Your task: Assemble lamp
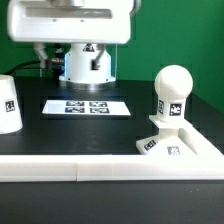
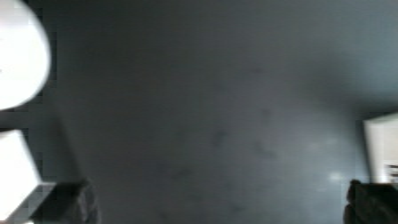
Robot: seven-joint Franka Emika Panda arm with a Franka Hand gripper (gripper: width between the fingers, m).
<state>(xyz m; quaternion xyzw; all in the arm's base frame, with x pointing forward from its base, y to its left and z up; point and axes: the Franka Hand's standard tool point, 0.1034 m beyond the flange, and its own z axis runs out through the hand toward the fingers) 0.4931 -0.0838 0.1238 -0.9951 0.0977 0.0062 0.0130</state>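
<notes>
At the exterior view's left edge stands the shade (image 1: 8, 103), upright on the dark desk (image 1: 40, 135) and cut off by the frame. Toward the middle lies the marker board (image 1: 87, 106), flat, in front of the robot's white pedestal (image 1: 86, 62). On the exterior view's right the bulb (image 1: 172, 96) stands upright on the base (image 1: 170, 143), which sits in the corner of the white rail (image 1: 60, 168) along the desk's near edge. Whether the bulb is fully seated cannot be told.

Judging from this, bulb and base are joined and the shade is the part left. The next move calls for reaching across to the shade, grasping it, and lowering it over the bulb.

The exterior view shows all three parts and the gripper. The wrist view shows the gripper (image 2: 214, 203) with its jaws spread wide and nothing between them, above bare desk, with blurred white shapes at either edge that I cannot identify.
</notes>
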